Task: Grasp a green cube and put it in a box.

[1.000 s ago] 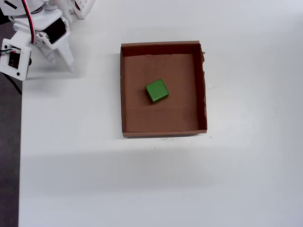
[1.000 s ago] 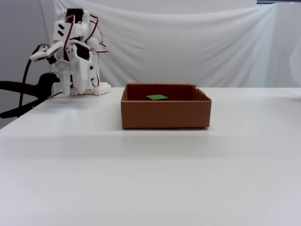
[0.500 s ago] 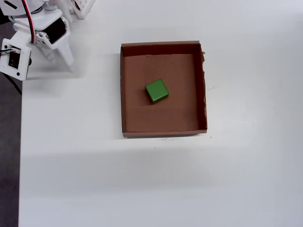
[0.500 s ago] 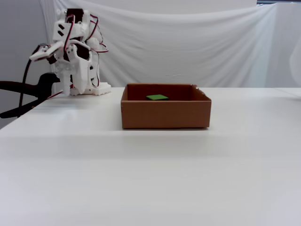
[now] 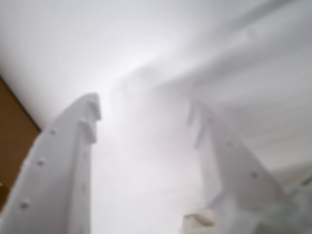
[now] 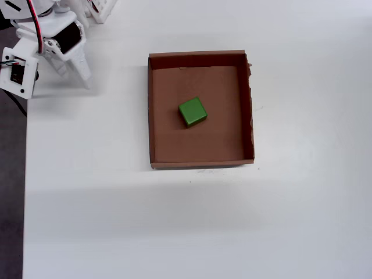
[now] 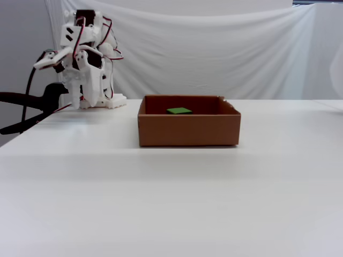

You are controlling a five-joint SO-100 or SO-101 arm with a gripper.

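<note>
Overhead view: green cube (image 6: 192, 111) in box (image 6: 200, 160), unlabeled.

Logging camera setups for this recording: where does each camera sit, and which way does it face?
Wrist view: rides on the arm, looks past the open, empty tool at blurred white; a brown sliver sits at left.
Overhead view: looks straight down on the table, the box and the green cube; the arm shows top left.
Fixed view: low at table level, faces the box side-on; the arm stands at left.
Overhead and fixed views share box, cube and arm.
</note>
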